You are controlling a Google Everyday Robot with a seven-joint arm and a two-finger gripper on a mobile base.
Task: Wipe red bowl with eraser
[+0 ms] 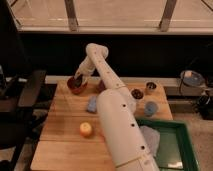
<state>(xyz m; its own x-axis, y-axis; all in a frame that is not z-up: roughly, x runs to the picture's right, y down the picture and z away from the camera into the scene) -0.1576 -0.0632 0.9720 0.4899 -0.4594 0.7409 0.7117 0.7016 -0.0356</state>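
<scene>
The red bowl (76, 87) sits at the back left of the wooden table (65, 145). My gripper (79, 78) reaches down into it from the right, at the end of the long white arm (112, 107). It is shut on the black eraser (77, 81), which shows as a dark block at the gripper's tip, low inside the bowl's rim. Most of the eraser is hidden by the gripper and the bowl's dark inside.
A light-blue sponge (92, 104) lies left of the arm and a yellow-orange fruit (86, 129) nearer the front. A purple bowl (136, 93), a small cup (150, 87) and a blue cup (150, 107) stand right. A green tray (176, 150) holds a white cloth (150, 137).
</scene>
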